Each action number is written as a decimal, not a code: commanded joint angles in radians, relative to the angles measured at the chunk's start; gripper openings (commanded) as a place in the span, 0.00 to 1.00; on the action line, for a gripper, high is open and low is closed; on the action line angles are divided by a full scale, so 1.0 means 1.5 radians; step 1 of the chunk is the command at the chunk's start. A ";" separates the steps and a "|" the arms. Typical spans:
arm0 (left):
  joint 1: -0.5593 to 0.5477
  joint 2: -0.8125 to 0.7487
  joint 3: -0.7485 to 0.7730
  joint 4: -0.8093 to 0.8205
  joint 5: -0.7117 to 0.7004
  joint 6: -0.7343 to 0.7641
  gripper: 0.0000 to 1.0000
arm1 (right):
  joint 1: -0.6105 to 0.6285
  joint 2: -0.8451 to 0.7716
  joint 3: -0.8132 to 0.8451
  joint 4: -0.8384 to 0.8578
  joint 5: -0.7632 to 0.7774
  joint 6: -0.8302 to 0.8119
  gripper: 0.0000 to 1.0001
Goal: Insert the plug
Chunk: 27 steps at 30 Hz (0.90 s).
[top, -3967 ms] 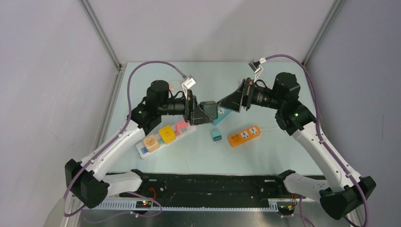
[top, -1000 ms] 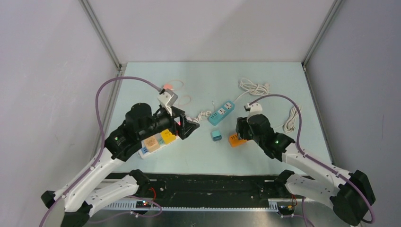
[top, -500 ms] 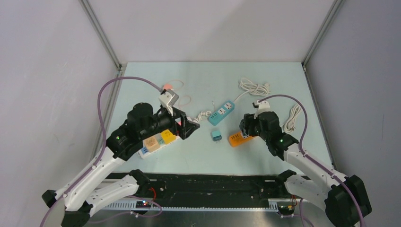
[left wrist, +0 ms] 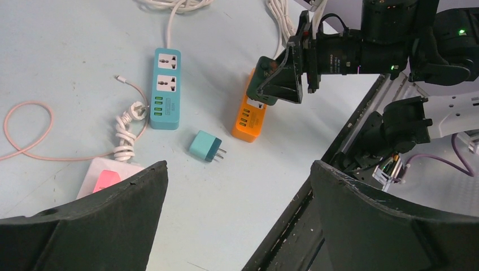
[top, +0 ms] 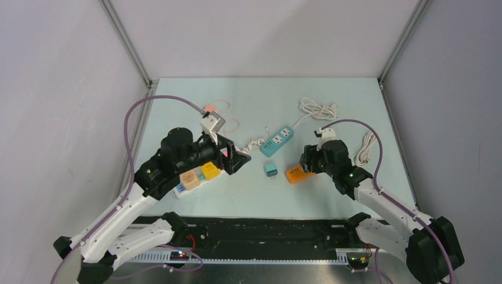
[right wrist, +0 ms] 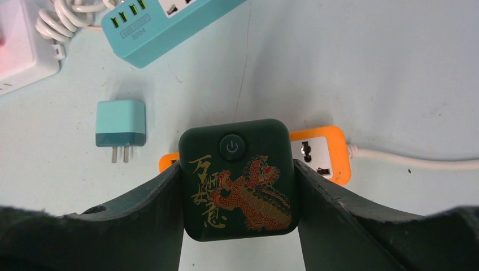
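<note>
Left gripper spread wide, right gripper clamped on plug.
Your plug sits over the orange strip; contact unclear. Teal charger lies loose at the strip's 9 o'clock.

The pale table carries a white strip left, a teal strip centre, a teal charger, an orange strip right, and white cables far right.

The dark green square adapter covers the middle of the orange plastic power strip; its prongs are hidden. A white block, probably a socket strip's end, is cropped at left.
</note>
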 commanded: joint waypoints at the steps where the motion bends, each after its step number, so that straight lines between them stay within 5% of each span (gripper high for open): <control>1: 0.005 0.000 0.000 0.019 0.012 -0.002 1.00 | 0.001 0.006 0.005 0.011 0.023 -0.003 0.00; 14: 0.006 0.001 -0.002 0.019 0.003 0.001 1.00 | -0.012 0.078 0.053 -0.016 -0.043 -0.025 0.00; 23: 0.007 0.000 -0.004 0.019 0.001 0.001 1.00 | -0.002 0.102 0.054 0.041 -0.010 -0.008 0.00; 27: 0.007 0.002 -0.003 0.020 -0.001 0.002 1.00 | 0.057 0.149 0.050 0.148 0.087 0.027 0.00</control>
